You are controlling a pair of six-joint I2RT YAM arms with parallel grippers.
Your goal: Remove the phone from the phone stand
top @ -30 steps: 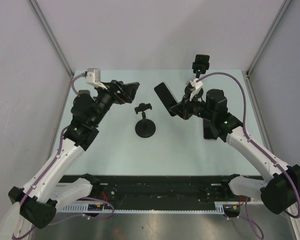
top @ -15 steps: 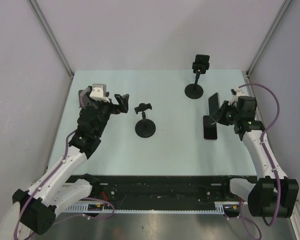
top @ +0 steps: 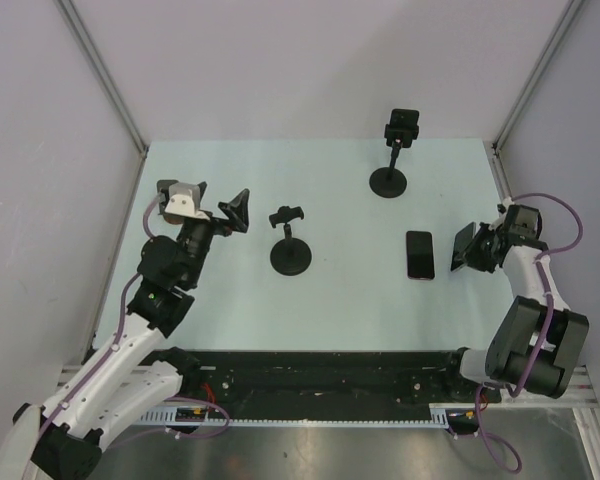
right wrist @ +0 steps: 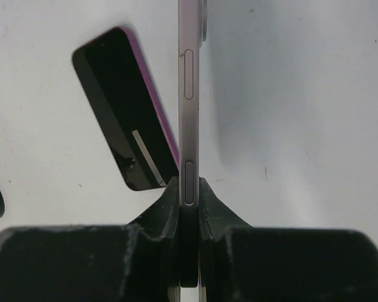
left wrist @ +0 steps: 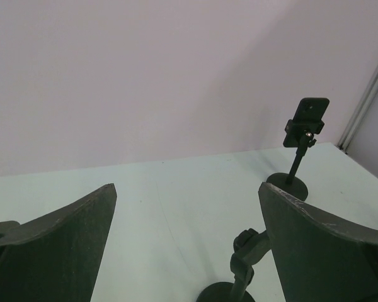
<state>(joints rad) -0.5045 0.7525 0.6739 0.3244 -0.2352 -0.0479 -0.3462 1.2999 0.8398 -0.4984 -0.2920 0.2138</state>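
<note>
The thin phone with a silver-lilac metal edge (right wrist: 189, 94) (top: 462, 246) is off both stands, near the right edge of the pale green worktop (top: 340, 300). The right gripper (right wrist: 189, 182) (top: 472, 252) clamps it across its two flat faces. In the right wrist view it appears edge-on, with two side buttons facing the camera. The pictures do not show whether its far end touches the worktop. Just to its left, a black rectangular phone with a purple rim (top: 420, 254) (right wrist: 126, 145) lies flat on the worktop, apart from the held phone in the top view. The black phone stand with a round base and an empty clamp (top: 290, 245) (left wrist: 239, 270) stands upright near the middle of the worktop, well apart from the right gripper. A second black round-based phone stand (top: 391, 170) (left wrist: 295, 170) stands upright toward the rear of the worktop. Its clamp holds a small black phone (top: 404, 125) (left wrist: 309, 110). The left gripper (top: 235, 215) (left wrist: 186, 185) hangs above the left part of the worktop, to the left of the empty stand. Its jaws are spread wide and grasp nothing. In the left wrist view both stands appear between and beyond its dark fingers (left wrist: 315, 239).
</note>
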